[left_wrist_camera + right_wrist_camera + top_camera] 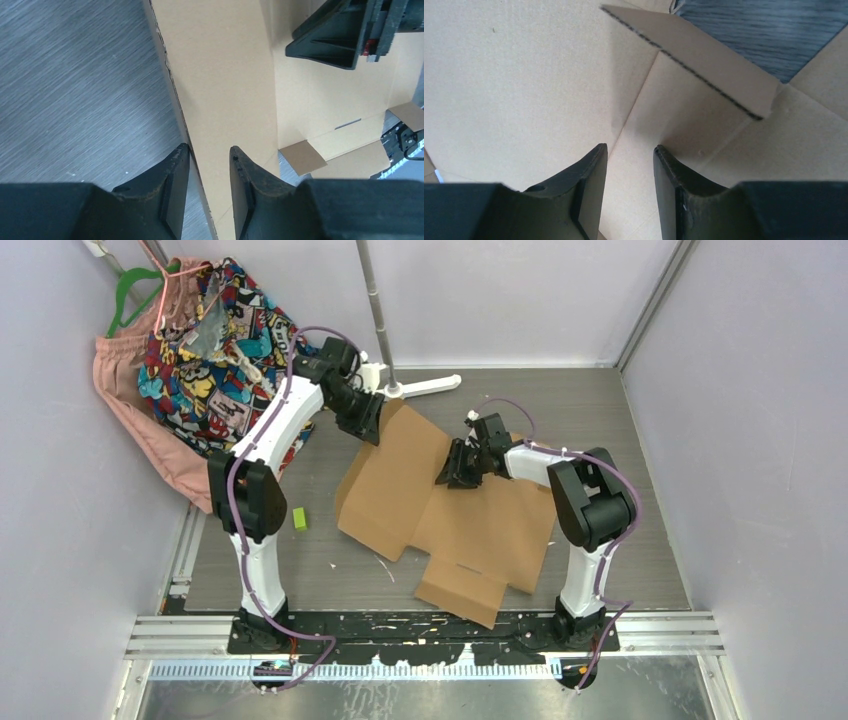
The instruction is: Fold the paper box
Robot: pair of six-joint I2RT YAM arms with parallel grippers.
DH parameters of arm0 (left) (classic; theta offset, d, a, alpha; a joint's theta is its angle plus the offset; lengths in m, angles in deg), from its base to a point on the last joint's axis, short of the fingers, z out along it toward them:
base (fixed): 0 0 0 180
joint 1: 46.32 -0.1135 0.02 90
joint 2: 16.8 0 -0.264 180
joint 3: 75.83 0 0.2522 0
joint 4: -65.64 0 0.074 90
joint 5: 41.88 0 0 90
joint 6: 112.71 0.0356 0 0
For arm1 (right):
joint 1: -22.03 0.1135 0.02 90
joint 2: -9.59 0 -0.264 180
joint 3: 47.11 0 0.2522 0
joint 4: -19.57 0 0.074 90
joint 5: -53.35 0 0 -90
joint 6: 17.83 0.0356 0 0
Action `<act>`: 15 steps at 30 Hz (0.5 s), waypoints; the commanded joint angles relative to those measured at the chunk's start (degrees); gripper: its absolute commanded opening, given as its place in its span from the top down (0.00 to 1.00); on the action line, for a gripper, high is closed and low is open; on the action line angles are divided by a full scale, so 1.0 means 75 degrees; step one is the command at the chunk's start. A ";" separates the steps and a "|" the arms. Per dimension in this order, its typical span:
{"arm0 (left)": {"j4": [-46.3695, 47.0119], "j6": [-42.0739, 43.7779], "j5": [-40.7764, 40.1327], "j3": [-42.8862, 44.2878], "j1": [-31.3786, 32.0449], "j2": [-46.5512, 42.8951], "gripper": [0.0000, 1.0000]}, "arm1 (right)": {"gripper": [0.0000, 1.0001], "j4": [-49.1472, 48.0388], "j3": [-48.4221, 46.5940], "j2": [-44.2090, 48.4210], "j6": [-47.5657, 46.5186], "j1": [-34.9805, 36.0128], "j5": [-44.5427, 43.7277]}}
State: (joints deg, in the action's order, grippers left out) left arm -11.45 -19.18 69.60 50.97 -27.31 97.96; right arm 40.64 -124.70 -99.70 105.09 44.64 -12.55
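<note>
The paper box (480, 520) is a flat brown cardboard sheet with flaps, spread on the table, its left panel (385, 475) tilted up. My left gripper (368, 425) is at that panel's far left edge. In the left wrist view it (210, 150) stands open, the cardboard (220, 75) edge running between its fingers without being pinched. My right gripper (455, 472) is down on the sheet's middle. In the right wrist view it (630, 147) is open at a crease in the cardboard (524, 75), with a small flap (704, 65) standing up ahead of it.
A small green block (299, 518) lies on the table left of the sheet. Colourful fabric on hangers (200, 350) hangs at the back left. A white stand base (420, 388) with a pole (378, 310) sits just behind the cardboard. Walls close in on both sides.
</note>
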 commanded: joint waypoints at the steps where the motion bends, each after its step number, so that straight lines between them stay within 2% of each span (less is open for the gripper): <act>1: 0.0644 -0.0066 0.0899 -0.0245 0.0019 -0.0603 0.64 | 0.55 -0.0662 0.0202 -0.0206 0.0169 0.0069 -0.0046; 8: 0.0824 -0.0175 0.1565 -0.0534 0.0021 -0.0753 0.64 | 0.55 -0.1309 0.0425 -0.0370 0.0403 0.0067 0.0125; 15: 0.0631 -0.0141 0.0768 -0.0592 0.0017 -0.0790 0.59 | 0.56 -0.1687 0.0544 -0.0396 0.0554 0.0065 0.0302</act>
State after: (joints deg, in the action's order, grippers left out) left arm -7.15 -19.70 76.90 46.44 -27.31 94.42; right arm 30.22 -121.71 -100.93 108.79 44.62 -9.79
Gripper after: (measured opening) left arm 0.396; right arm 0.445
